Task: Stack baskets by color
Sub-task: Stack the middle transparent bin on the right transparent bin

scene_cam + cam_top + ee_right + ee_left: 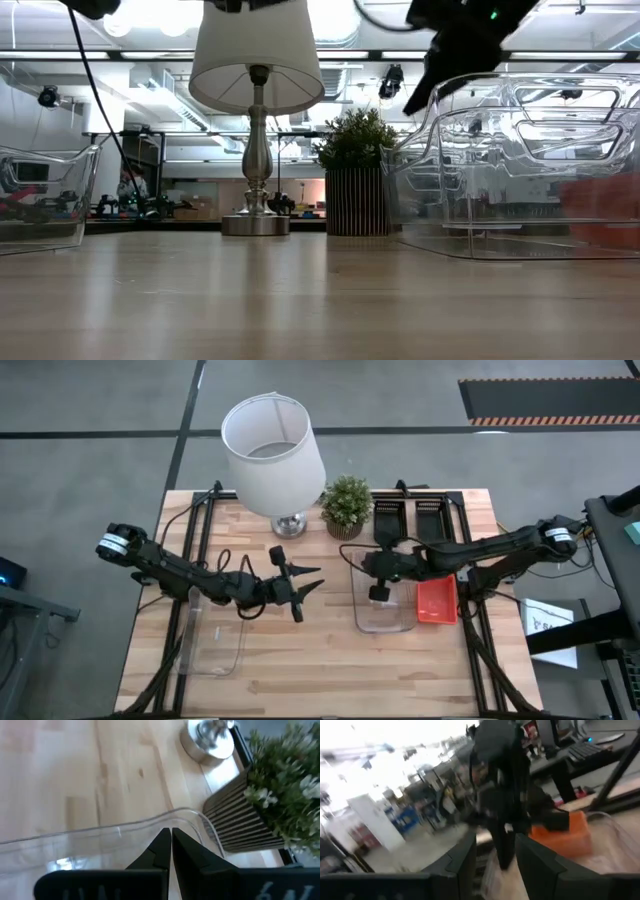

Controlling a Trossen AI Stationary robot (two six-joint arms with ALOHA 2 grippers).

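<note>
A clear basket (pixel 385 605) stands right of the table's middle; in the low view (pixel 510 180) a second clear outline shows inside it. A red basket (pixel 437 601) lies beside it on the right. Two black baskets (pixel 408 520) sit at the far edge. Another clear basket (pixel 215 635) rests on the left. My right gripper (pixel 362 565) is shut and slants down at the middle clear basket's far-left corner. My left gripper (pixel 318 578) hangs open above the table's middle, holding nothing. My right gripper's shut fingertips (pixel 167 834) stand right at the clear basket's rim, at its rounded far-left corner (pixel 175 812), coming from the right and slanting down. Whether they touch the rim I cannot tell.
A white lamp (pixel 272 445) with a metal base (pixel 290 525) and a small potted plant (pixel 347 508) stand at the far middle, close to the right gripper. Bare wood lies along the near edge (pixel 330 680).
</note>
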